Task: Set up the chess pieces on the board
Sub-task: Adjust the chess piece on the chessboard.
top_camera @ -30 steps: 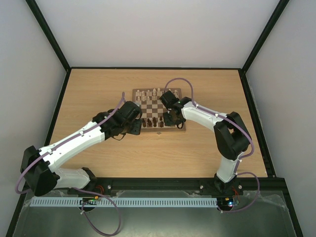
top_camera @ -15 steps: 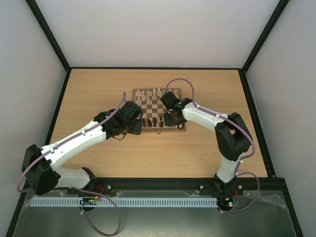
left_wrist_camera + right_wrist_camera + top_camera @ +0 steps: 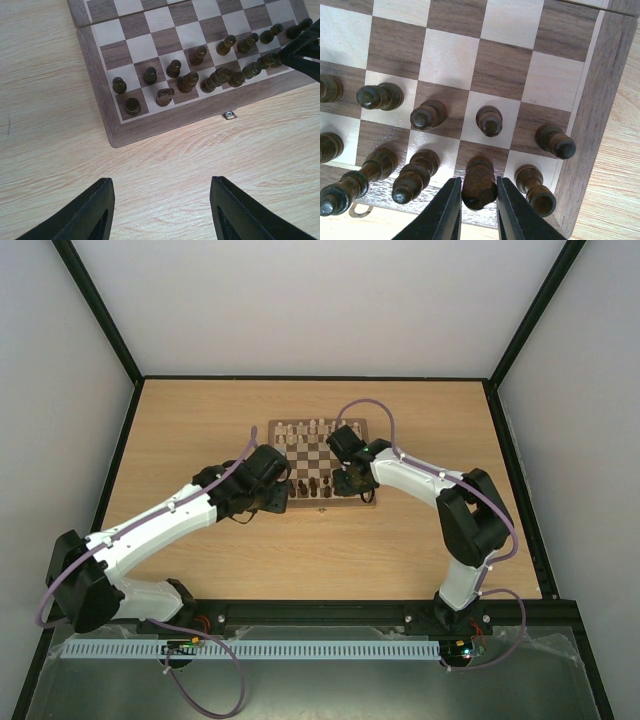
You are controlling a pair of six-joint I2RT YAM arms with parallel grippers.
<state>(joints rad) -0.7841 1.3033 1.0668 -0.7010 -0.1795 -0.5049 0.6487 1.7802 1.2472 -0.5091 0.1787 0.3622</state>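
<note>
The board [image 3: 318, 454] lies mid-table. Dark chess pieces [image 3: 200, 80] stand in two rows along its near edge. My right gripper [image 3: 479, 182] is over the near right corner [image 3: 346, 483], its fingers pressed to both sides of a dark chess piece [image 3: 480, 172]. That piece stands on a dark back-row square, next to the corner piece [image 3: 536, 189]. My left gripper [image 3: 161, 186] hangs open and empty above bare table, just short of the board's near left corner [image 3: 275, 492].
Cream-white pieces [image 3: 310, 427] line the board's far edge. A small metal clasp [image 3: 228, 115] sticks out of the board's near side. The right arm's black finger [image 3: 305, 52] reaches in over the dark rows at the right. Black frame rails edge the table.
The left arm has crept slightly towards the board. The right arm stays over the near right corner with the piece between its fingers.
</note>
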